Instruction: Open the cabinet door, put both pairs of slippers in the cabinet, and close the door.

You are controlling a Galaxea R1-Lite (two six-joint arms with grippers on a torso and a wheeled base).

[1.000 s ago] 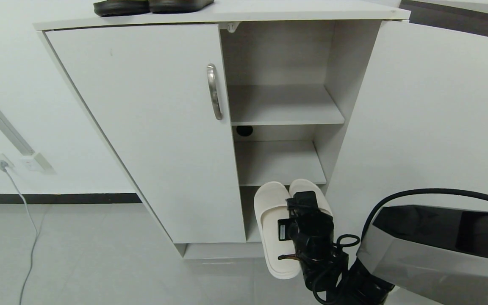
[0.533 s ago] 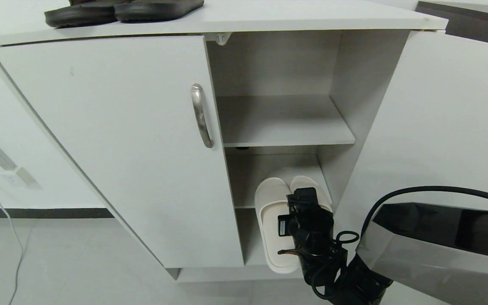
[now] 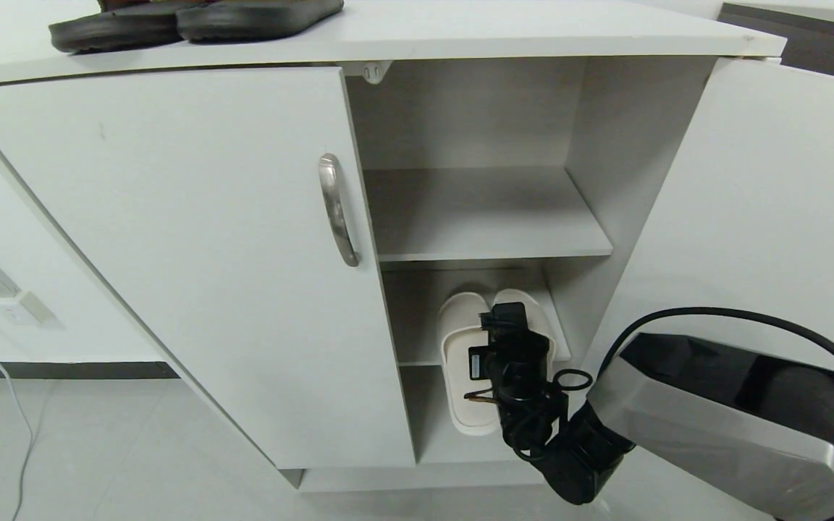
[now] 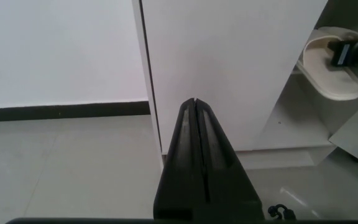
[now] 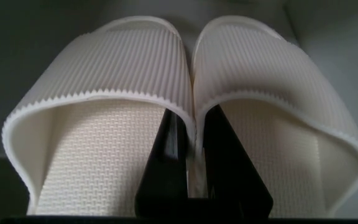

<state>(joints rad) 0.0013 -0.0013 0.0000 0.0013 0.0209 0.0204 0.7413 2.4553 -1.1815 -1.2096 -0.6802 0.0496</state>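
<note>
The tall white wooden cabinet [image 3: 533,29] stands with its right door [image 3: 772,217] swung wide open and its left door [image 3: 171,253] closed. A pair of black rubber slippers [image 3: 192,18] lies on the cabinet's top, partly cut off by the head view's edge. A pair of ribbed cream foam slippers [image 3: 460,340] sits side by side in the open half, toes over the middle shelf [image 3: 417,318] and heels jutting out past its front edge. Whether the soles rest on the shelf cannot be told.

The right gripper [image 3: 507,318] hides much of the right-hand slipper in the head view. Its fingers [image 5: 166,155] are nearly closed, one inside each cream slipper [image 5: 123,81], pinching the two adjoining inner walls between them. The left gripper [image 4: 194,109] hangs low before the closed door, fingers pressed together on nothing. A curved metal handle [image 3: 336,210] runs down the left door's edge.
</note>
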